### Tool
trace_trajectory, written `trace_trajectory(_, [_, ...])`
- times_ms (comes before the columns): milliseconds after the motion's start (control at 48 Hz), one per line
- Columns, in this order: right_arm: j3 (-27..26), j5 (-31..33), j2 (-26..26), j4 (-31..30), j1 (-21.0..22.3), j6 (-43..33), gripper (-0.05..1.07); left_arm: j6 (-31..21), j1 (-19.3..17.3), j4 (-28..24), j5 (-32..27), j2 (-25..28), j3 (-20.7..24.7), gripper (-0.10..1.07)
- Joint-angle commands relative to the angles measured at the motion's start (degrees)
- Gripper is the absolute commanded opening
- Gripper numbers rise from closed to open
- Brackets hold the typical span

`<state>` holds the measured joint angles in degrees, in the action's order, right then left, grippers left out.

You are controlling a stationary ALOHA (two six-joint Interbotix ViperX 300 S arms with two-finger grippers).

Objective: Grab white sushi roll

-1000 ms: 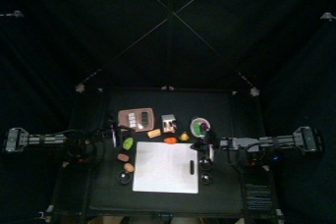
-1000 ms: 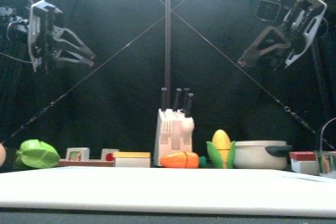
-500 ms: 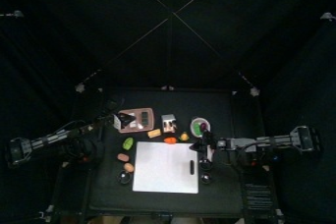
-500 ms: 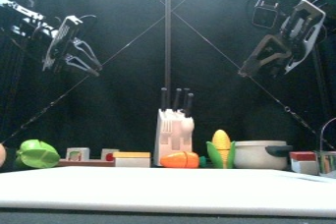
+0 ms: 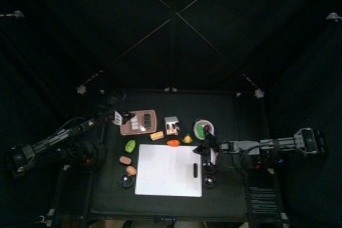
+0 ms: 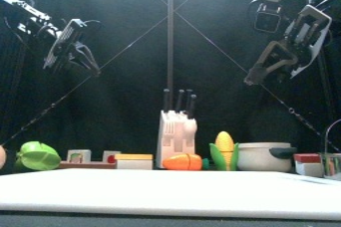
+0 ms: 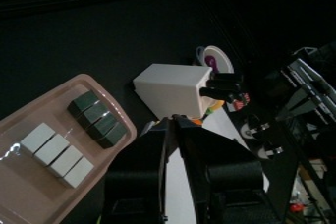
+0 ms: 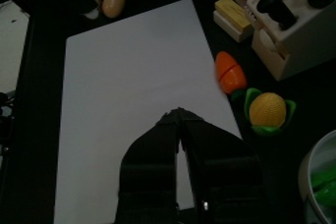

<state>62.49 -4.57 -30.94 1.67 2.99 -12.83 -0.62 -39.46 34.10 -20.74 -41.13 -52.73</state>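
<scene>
- While the left gripper [image 6: 74, 45] hangs high, jaws spread and empty, the approach step is in hand.
- Next, it should descend onto a white sushi roll [image 7: 53, 149] in the tray [image 7: 27, 203] near the table's left edge.
- The right gripper [image 8: 178, 130], jaws pressed together, rests above the white board [image 8: 125, 90].

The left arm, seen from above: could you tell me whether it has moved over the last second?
Yes. The left arm has swung from lying level across the picture to slanting up toward the pink tray, which has stayed put.
</scene>
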Motion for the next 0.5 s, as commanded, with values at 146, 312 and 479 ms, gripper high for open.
trace_trajectory(146, [-1.1,-0.2,-0.3,0.9,0.1,-0.1,0.01,-1.8,-4.4,-3.6,-5.6,0.5,3.6,0.54])
trace_trajectory(312, [-1.2,-0.2,0.0,1.1,0.1,-0.1,0.01,-9.9,-5.0,-10.8,-9.8,2.0,4.7,0.54])
trace_trajectory(479, [-1.2,-0.1,0.4,1.1,0.1,-0.1,0.01,-21.9,-4.6,-22.0,-13.5,3.1,5.7,0.54])
